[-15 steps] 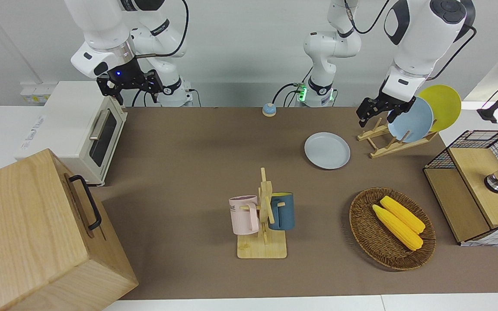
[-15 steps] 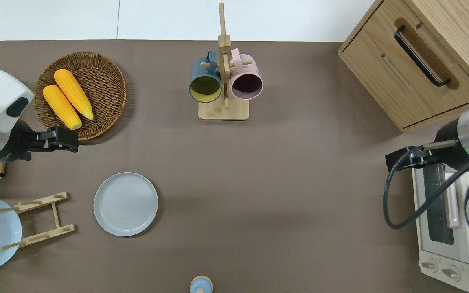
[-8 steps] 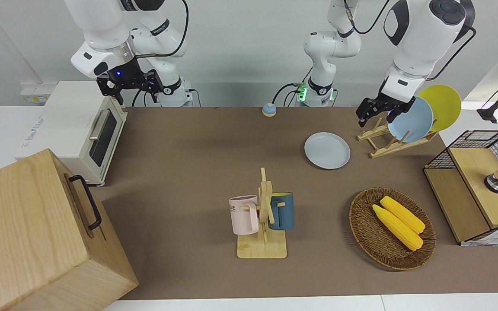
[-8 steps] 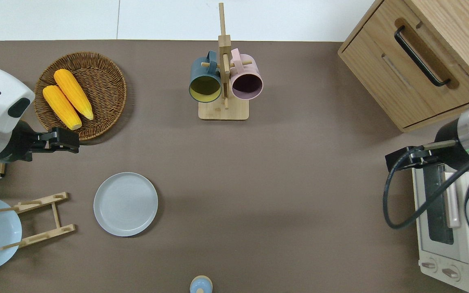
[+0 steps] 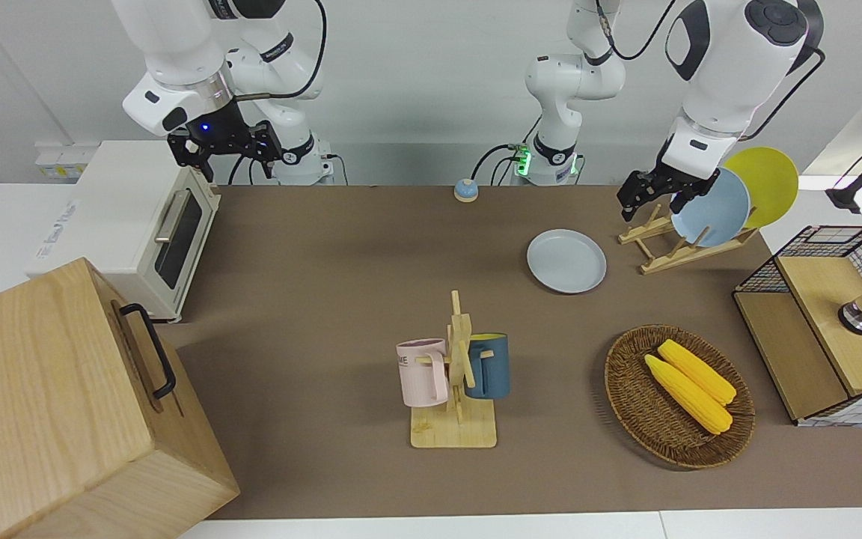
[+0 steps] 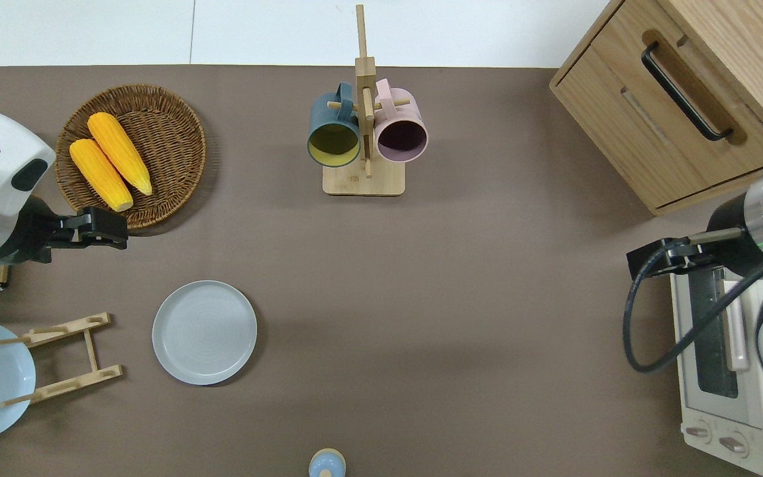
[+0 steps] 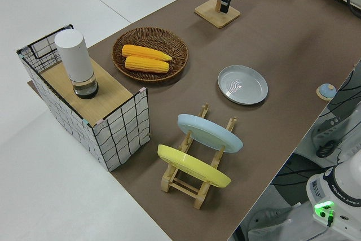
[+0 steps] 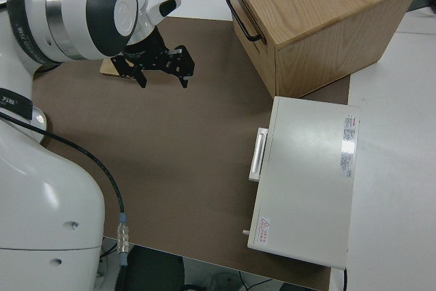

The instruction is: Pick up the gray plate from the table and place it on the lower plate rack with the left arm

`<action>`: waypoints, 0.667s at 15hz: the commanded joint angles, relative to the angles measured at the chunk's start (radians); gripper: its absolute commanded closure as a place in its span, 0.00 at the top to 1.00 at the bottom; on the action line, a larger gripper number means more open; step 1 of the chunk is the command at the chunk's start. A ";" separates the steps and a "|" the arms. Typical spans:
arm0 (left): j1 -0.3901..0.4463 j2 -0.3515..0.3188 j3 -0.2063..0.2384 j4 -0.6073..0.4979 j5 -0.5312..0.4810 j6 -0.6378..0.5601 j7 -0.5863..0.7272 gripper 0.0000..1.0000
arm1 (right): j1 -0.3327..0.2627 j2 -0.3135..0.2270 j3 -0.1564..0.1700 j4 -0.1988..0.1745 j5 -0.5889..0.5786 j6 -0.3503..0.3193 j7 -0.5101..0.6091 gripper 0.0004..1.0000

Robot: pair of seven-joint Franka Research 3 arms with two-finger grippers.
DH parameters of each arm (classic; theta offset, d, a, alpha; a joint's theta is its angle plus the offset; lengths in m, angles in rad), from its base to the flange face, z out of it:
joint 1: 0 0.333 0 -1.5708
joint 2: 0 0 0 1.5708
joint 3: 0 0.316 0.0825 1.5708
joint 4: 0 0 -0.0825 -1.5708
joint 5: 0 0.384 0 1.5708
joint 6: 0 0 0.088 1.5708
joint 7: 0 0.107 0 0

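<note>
The gray plate (image 6: 204,332) lies flat beside the lower plate rack (image 6: 63,358); left pincer (image 6: 118,229) state untellable; only the front and left side views show the yellow plate (image 7: 193,166).

We see two corn cobs (image 6: 110,161) in the wicker basket (image 6: 176,132), mugs hanging on the stand (image 6: 364,179), toaster oven (image 5: 113,224) shut.

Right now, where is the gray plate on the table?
The gray plate lies flat on the table toward the left arm's end, beside the wooden plate rack and nearer to the robots than the corn basket.
</note>
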 commanded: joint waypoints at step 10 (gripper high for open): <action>0.004 -0.094 0.004 -0.209 0.000 0.132 0.004 1.00 | -0.023 -0.002 0.021 0.007 -0.006 -0.011 0.012 0.98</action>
